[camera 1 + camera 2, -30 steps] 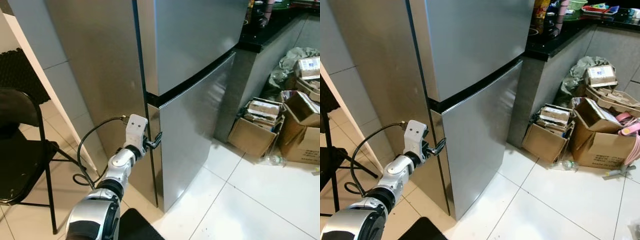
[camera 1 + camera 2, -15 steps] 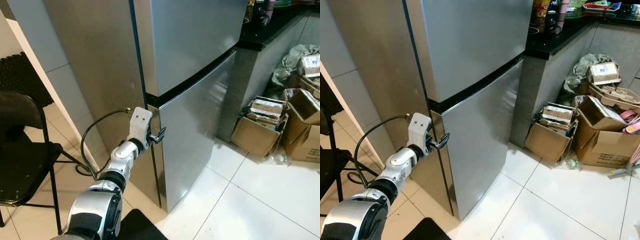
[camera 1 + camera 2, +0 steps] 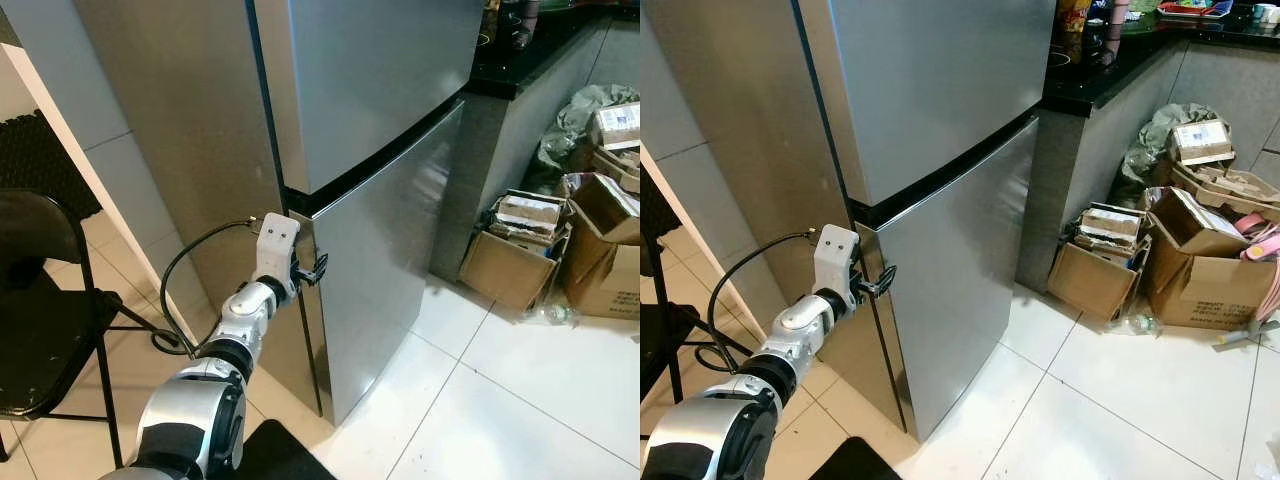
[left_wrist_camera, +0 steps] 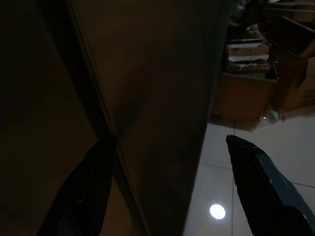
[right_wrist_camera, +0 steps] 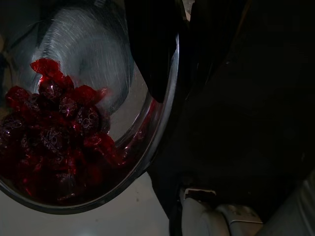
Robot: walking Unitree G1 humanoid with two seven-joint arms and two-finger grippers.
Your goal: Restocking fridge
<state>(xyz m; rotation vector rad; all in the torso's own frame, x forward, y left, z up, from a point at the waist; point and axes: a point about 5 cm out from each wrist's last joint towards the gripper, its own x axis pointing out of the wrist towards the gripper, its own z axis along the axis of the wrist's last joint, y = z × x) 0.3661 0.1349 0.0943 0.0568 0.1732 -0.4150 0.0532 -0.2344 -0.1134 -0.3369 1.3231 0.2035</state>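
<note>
- Fridge [image 3: 380, 130]: I see both silver doors closed, beside the black worktop [image 3: 1110, 70].
- Left claw [image 3: 312, 270]: spread open at the lower door's [image 3: 960, 280] edge, one finger [image 4: 83, 191] at the seam, grasping nothing.
- Right claw [image 5: 162, 44]: pinching the rim of a steel bowl [image 5: 123, 93] of red-wrapped candies [image 5: 54, 142].
- Cardboard boxes [image 3: 1170, 260]: on the floor right of the fridge.

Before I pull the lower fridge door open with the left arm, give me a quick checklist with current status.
1. Left tool at the lower door edge: ok.
2. Fingers astride that edge, open: ok.
3. Firm hold on the door: not ok, nothing clamped yet.
4. Door swing path over the floor: ok; cardboard boxes sit further right.
5. Right tool holding the steel bowl of red-wrapped candies: ok.
6. Bowl level: cannot tell.
</note>
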